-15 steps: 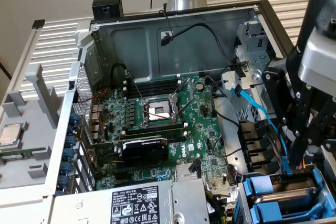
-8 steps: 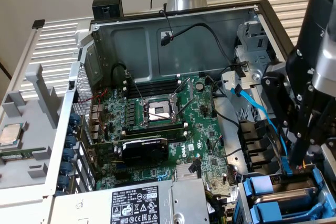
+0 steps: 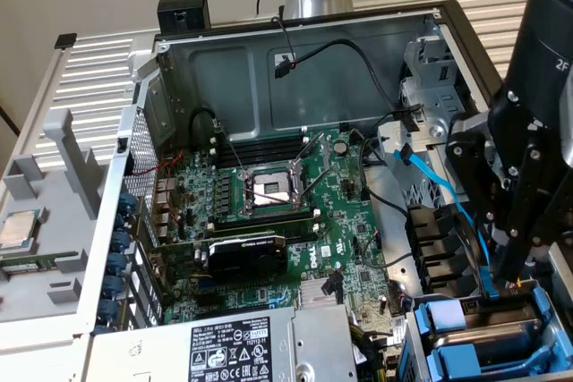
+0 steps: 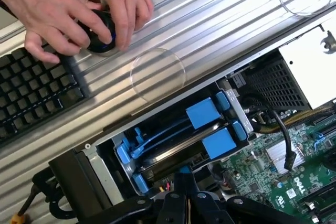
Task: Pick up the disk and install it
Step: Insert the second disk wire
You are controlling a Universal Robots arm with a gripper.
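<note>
The gripper (image 3: pixel 498 285) is seen at the exterior view's right, hanging from a thick black wrist over the drive bay at the corner of the open computer case (image 3: pixel 295 33). Its fingers are drawn together to their narrowest, and their tips are set down at the edge of the bay; in the wrist view the gripper (image 4: pixel 184 178) is shown pressed against the near end of the slot. Whether anything is pinched between the tips cannot be told.

The disk (image 4: pixel 176 153) is found already inside the bay, standing on edge in its slot just beyond the fingertips. Little of it is exposed: a dark, narrow slab edge is seen, framed by a blue plastic carrier with two broad blue tabs at the far end and blue rails along the sides. In the exterior view the same blue carrier (image 3: pixel 466 319) is seen below the gripper. No label on the disk can be read.

On the motherboard (image 3: pixel 349 248) a white "DELL" mark is printed, also visible in the wrist view. The power supply label (image 3: pixel 228 346) carries small print and symbols too fine to read. A bare processor socket (image 3: pixel 271 190) is seen mid-board.

Outside the case, on the ribbed metal table (image 4: pixel 220 19), a person's hands (image 4: pixel 79 9) are held on a dark round device beside a black keyboard (image 4: pixel 31 93).
</note>
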